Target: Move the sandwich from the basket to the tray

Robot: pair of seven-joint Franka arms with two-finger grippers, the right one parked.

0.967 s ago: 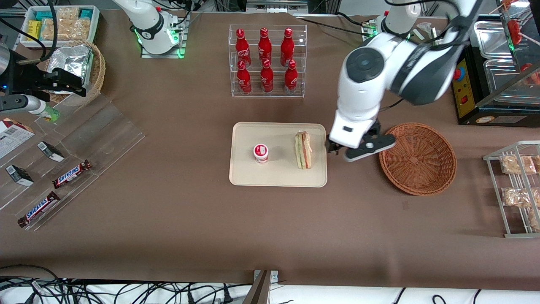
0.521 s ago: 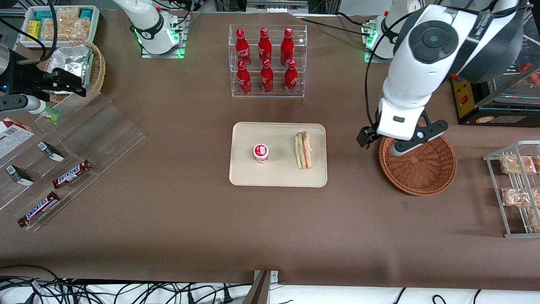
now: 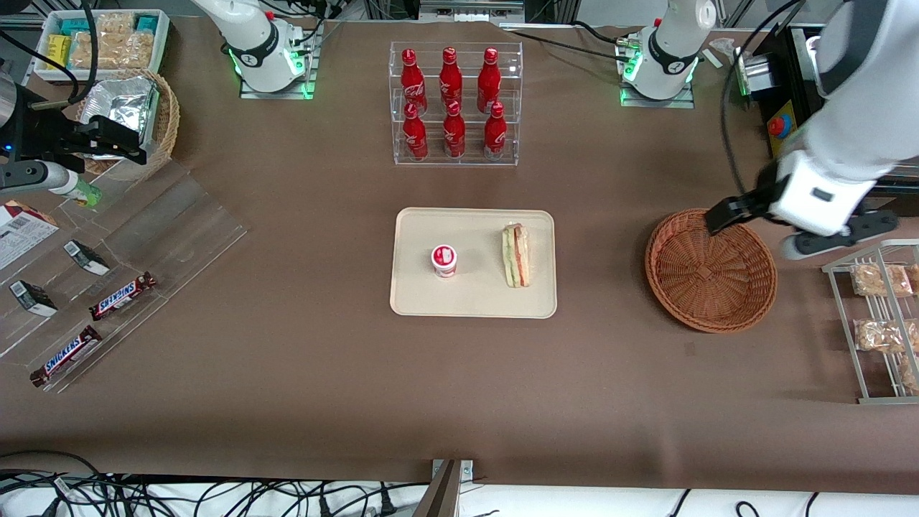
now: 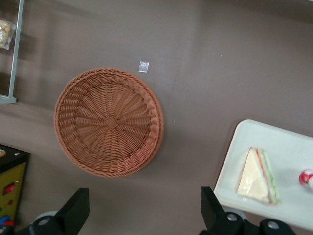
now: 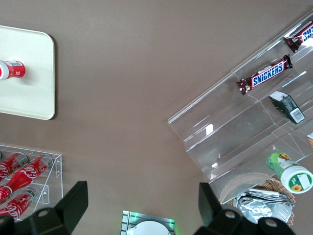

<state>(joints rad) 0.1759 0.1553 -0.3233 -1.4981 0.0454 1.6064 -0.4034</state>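
The sandwich (image 3: 516, 255) (image 4: 258, 175), a white-bread wedge with red and green layers, lies on the cream tray (image 3: 474, 301) (image 4: 293, 142), at the tray's end nearest the basket. The reddish-brown wicker basket (image 3: 675, 244) (image 4: 73, 98) has nothing in it. My gripper (image 3: 782, 233) (image 4: 144, 215) hangs high above the basket's rim toward the working arm's end of the table. It is open and holds nothing; bare brown table shows between its fingers (image 4: 78, 208).
A small red-and-white cup (image 3: 444, 260) (image 4: 306, 177) stands on the tray beside the sandwich. A rack of red bottles (image 3: 454, 104) stands farther from the camera. A wire rack of snack bags (image 3: 879, 316) is beside the basket. Acrylic shelves with Snickers bars (image 3: 122, 296) lie toward the parked arm's end.
My gripper has swung away from the tray's edge, across the basket, toward the working arm's end of the table, and risen. The sandwich has stayed on the tray.
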